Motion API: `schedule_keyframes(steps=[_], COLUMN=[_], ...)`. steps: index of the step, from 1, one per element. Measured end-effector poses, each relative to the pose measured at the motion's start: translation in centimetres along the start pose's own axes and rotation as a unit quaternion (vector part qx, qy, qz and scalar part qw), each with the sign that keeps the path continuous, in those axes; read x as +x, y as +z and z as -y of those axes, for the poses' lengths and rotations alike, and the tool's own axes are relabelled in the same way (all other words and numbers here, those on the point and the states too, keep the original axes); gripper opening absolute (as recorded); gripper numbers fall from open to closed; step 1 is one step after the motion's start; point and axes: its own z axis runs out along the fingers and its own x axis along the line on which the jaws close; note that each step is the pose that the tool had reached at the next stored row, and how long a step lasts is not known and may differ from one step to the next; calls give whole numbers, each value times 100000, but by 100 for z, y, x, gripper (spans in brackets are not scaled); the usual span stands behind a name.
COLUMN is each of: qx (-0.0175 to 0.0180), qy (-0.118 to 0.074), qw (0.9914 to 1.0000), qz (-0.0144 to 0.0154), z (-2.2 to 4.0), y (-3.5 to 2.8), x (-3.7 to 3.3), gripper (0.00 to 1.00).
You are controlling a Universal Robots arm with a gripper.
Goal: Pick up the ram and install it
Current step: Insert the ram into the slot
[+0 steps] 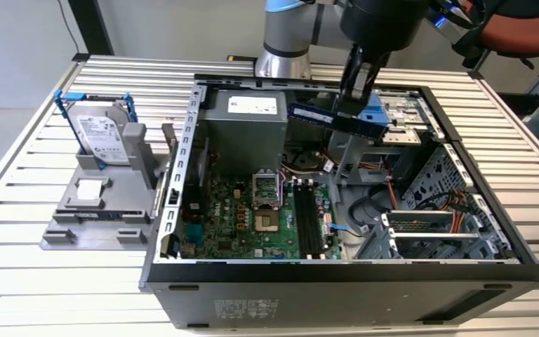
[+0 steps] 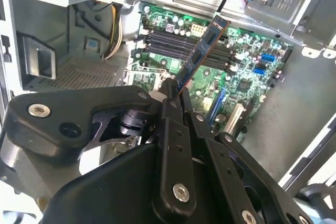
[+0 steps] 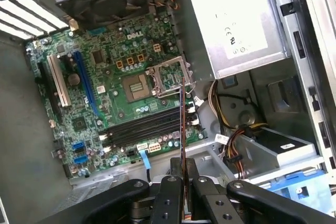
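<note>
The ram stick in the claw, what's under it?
Below the ram sits the open computer's green motherboard with its long black slots. The claw hides the ram's held end.

A hard drive (image 1: 101,137) is standing on a grey stand (image 1: 96,210) just beside the case (image 1: 344,298), on the exterior view's left; a motherboard (image 1: 241,221) is lying inside it.

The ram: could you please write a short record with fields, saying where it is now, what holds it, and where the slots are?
ram: dark blue stick, in the air above the open case
held by: gripper, shut on the ram
slots: black, on the motherboard, ram not yet in them
hard drive: on the gray stand, outside the case, at the exterior view's left
</note>
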Motion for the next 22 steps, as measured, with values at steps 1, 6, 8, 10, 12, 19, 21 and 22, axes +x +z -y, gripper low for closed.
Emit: schedule_keyframes(steps=[1,6,8,10,12,19,21,22], qx=[13,87,115,145,173,271,299,312], qy=[781,4856,6546,8159,9787,15279,16809,17611], qw=[99997,99882,99785,99666,99519,98824,98575,98434], qz=[30,181,247,308,372,582,636,669], z=[0,0,0,0,0,0,0,0], y=[0,0,0,0,0,0,0,0], x=[0,0,0,0,0,0,0,0], gripper=[0,0,0,0,0,0,0,0])
